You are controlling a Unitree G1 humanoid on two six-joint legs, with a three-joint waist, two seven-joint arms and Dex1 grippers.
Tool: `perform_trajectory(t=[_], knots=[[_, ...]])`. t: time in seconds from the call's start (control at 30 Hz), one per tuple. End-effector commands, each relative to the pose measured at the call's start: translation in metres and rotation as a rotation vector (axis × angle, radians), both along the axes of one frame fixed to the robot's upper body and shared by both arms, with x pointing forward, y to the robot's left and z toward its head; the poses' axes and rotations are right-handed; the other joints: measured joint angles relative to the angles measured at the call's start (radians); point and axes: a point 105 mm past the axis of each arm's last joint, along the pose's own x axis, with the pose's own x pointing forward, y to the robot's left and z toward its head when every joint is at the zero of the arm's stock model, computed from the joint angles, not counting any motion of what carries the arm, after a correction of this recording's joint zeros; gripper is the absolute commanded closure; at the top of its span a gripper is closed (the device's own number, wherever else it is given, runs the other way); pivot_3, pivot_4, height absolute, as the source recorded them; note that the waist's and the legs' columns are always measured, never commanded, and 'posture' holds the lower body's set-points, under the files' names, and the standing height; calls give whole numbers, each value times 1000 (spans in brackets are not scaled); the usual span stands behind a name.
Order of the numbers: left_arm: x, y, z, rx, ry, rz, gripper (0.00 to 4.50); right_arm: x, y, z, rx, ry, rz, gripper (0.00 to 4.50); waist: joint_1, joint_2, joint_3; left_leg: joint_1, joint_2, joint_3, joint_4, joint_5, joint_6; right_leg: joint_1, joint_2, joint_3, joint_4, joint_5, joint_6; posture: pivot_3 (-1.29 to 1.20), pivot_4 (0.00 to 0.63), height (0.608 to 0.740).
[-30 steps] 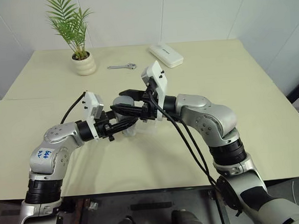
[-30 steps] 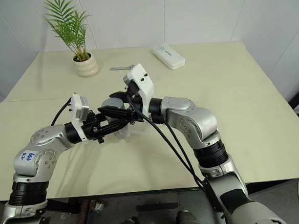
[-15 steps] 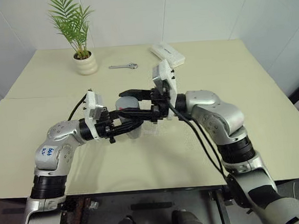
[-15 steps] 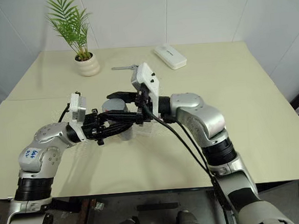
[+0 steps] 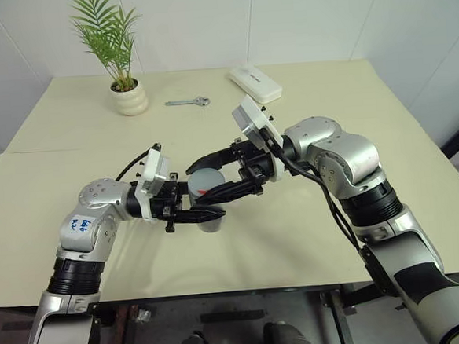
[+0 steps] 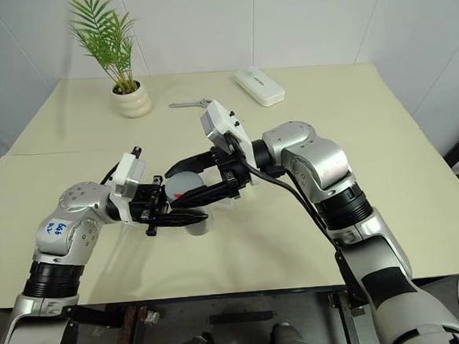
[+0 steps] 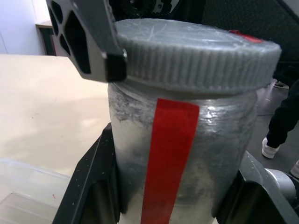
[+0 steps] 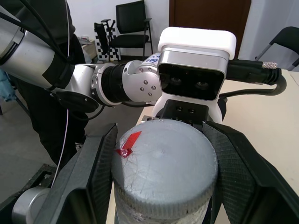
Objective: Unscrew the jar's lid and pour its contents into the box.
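The jar, cloudy-walled with a red strip, is held above the table, with my left gripper shut on its body from the left. Its grey ribbed lid carries a small red mark. My right gripper comes in from the right and is shut on the lid, one finger on each side. The contents cannot be made out through the jar's wall. A corner of the clear box lies on the table below the jar.
At the back of the cream table stand a white ribbed plant pot with a green palm, a metal wrench and a white oblong case. The right side of the table is bare.
Both grippers have come a little nearer to me with the jar between them. Both wrists have swung round, the right one more, while the left keeps its grip and the right has closed on the lid.
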Motion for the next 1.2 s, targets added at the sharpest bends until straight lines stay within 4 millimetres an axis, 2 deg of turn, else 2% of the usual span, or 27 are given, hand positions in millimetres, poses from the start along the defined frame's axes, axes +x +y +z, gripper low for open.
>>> perform_trajectory(t=[0.03,0.17,0.23,0.43,0.6,0.9,1.0,1.2], knots=[[1,5,16,-43,-52,12,2573,-4,-2,5,24,-25,10,1948,-1,0,0,0,0,0,0,0,0,0,0,0,0,0,0,0,150,740],[-2,5,16,-45,-53,12,2573,2,1,4,46,27,-56,534,-1,0,0,0,0,0,0,0,0,0,0,0,0,0,0,0,150,740],[-2,5,17,-60,-48,13,2573,2,1,6,58,31,-62,28,-1,0,0,0,0,0,0,0,0,0,0,0,0,0,0,0,150,740],[-4,7,14,-63,-31,26,2573,7,-6,13,99,26,-96,28,-2,0,0,0,0,0,0,0,0,0,0,0,0,0,0,0,150,740],[4,17,14,-62,-53,112,2573,13,-11,23,156,-14,-152,28,-1,0,0,0,0,0,0,0,0,0,0,0,0,0,0,0,150,740],[11,15,12,-72,-68,163,2573,3,7,14,150,-16,-134,28,-1,0,0,0,0,0,0,0,0,0,0,0,0,0,0,0,150,740],[9,11,9,-73,-58,157,2573,9,18,12,155,-43,-169,28,-3,0,0,0,0,1,0,0,0,0,0,1,1,0,0,0,150,740],[6,9,8,-76,-55,156,2573,14,20,15,175,-41,-189,28,0,0,0,0,0,1,0,0,0,0,0,1,1,0,0,0,150,740]])
